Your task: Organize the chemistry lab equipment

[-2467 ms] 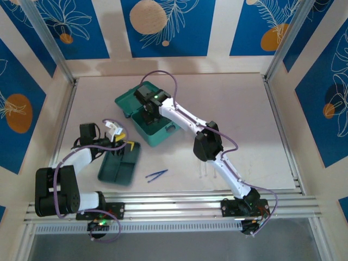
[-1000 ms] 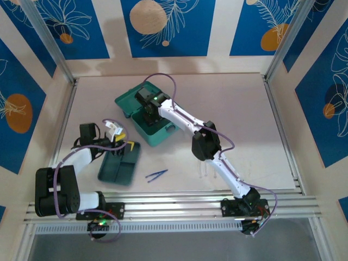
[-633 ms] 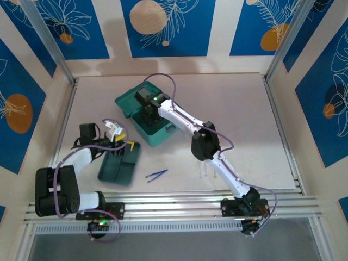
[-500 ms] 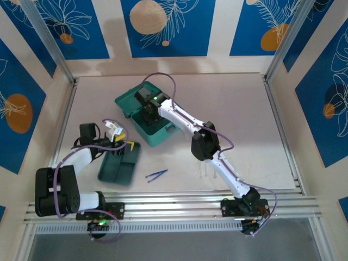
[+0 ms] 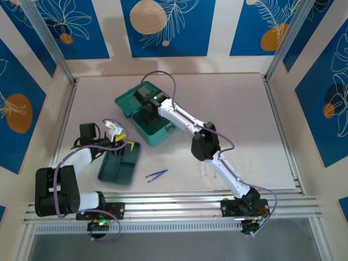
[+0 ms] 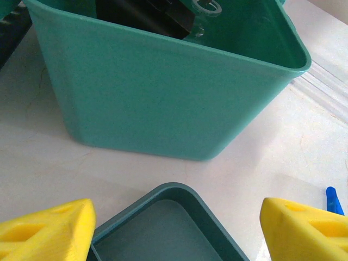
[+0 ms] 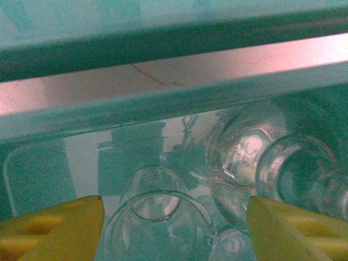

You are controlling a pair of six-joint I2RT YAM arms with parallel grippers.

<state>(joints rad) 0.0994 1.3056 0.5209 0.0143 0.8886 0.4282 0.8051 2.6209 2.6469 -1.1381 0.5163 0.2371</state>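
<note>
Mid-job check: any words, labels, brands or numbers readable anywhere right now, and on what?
No readable text anywhere.
Case, tray, tweezers, glassware: no print visible.
White tab on the left gripper: too small to tell if it bears text.

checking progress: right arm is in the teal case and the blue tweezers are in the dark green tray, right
No: the top view shows the blue tweezers on the table beside the dark-green tray. The right arm does reach into the teal case.
</note>
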